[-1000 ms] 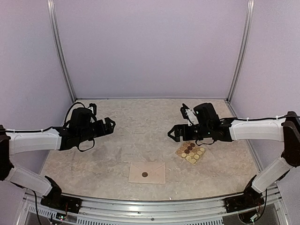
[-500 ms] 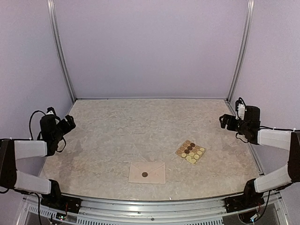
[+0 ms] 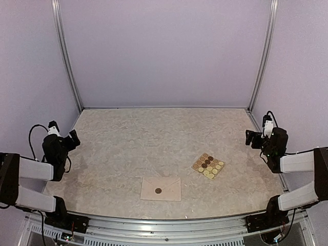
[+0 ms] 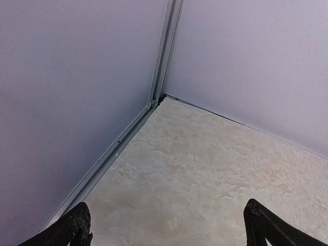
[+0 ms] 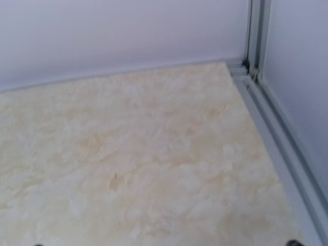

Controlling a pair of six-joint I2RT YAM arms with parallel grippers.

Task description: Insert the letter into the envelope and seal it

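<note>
The pale envelope (image 3: 161, 188) lies flat near the table's front edge, its triangular flap down with a small dark round sticker (image 3: 158, 190) on the flap's tip. The letter is out of view. My left gripper (image 3: 73, 138) is folded back at the table's left side, far from the envelope. In the left wrist view its jaws (image 4: 169, 228) stand wide open over bare tabletop. My right gripper (image 3: 250, 137) is drawn back at the right side. Only its fingertips (image 5: 292, 243) show at the bottom edge of the right wrist view, spread wide with nothing between them.
A small sheet of round stickers (image 3: 208, 165) lies right of centre, behind the envelope. Lilac walls with metal corner posts (image 3: 66, 56) enclose the marbled table (image 3: 154, 138) on three sides. A metal rail (image 3: 164, 223) runs along the front edge.
Both arms have pulled back from the middle of the table to its left and right sides. The envelope and sticker sheet have not moved.
</note>
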